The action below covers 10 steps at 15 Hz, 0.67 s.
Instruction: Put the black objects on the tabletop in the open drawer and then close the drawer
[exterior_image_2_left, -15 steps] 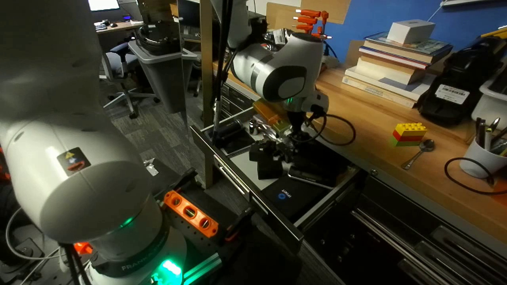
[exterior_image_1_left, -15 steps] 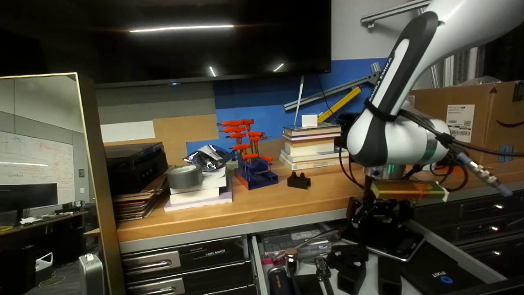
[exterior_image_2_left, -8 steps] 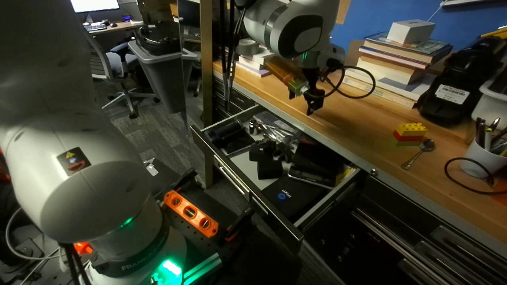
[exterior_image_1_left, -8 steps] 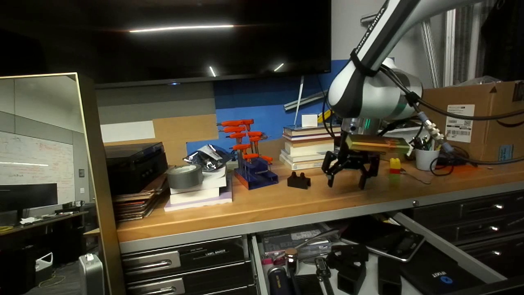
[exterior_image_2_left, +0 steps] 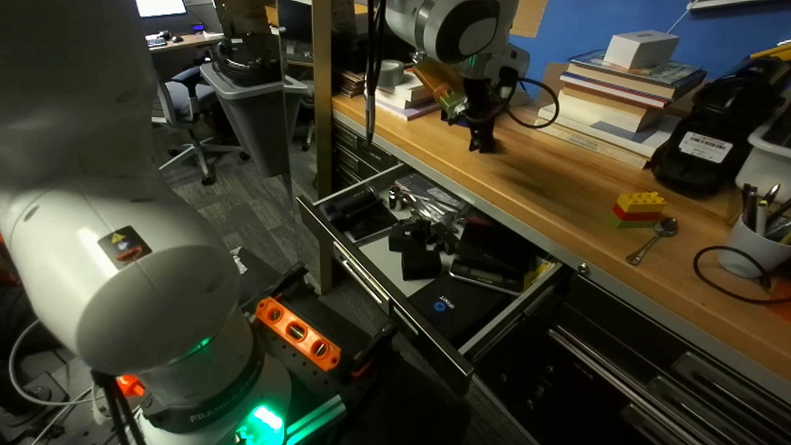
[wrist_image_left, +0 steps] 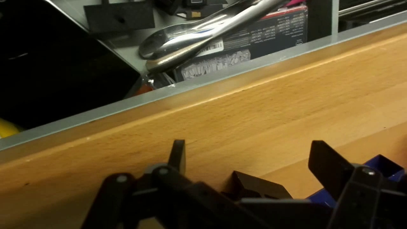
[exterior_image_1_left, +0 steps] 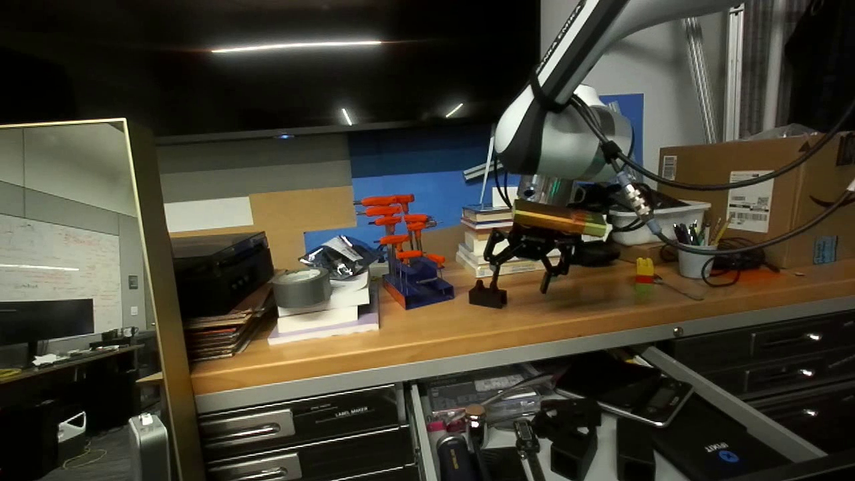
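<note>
In exterior view, black fingers (exterior_image_1_left: 556,269) spread, empty, likely to grab small black two-bump block (exterior_image_1_left: 487,298), eight o'clock on brown wooden surface (exterior_image_1_left: 414,334). Wide dark drawer (exterior_image_1_left: 741,413), five o'clock, open, likely for block.
</note>
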{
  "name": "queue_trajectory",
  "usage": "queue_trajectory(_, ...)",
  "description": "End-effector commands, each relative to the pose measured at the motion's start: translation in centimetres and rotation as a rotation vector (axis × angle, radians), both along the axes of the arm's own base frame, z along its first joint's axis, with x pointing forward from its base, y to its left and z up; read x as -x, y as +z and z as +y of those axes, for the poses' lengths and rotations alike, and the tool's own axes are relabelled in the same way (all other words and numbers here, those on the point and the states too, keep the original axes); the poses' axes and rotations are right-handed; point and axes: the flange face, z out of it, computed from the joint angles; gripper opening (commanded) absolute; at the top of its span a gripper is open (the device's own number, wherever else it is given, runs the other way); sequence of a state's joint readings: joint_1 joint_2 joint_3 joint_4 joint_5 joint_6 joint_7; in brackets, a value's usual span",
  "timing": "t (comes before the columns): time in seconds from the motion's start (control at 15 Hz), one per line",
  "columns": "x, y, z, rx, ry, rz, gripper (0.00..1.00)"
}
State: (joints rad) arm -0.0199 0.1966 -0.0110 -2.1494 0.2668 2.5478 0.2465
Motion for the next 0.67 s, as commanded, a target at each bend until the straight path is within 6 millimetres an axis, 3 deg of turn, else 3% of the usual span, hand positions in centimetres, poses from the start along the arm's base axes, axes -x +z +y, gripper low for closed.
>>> queue_trajectory(0.0, -3.4, 0.6, 2.2, -0.024, -0.099, 0.02, 1.0)
queue_trajectory(0.33, -7.8, 0.2, 4.1, -0.015, -0.222, 0.029, 1.0)
queue_trajectory(0.6, -10.8, -1.2, 4.3, 0.047, -0.325, 0.06, 1.0)
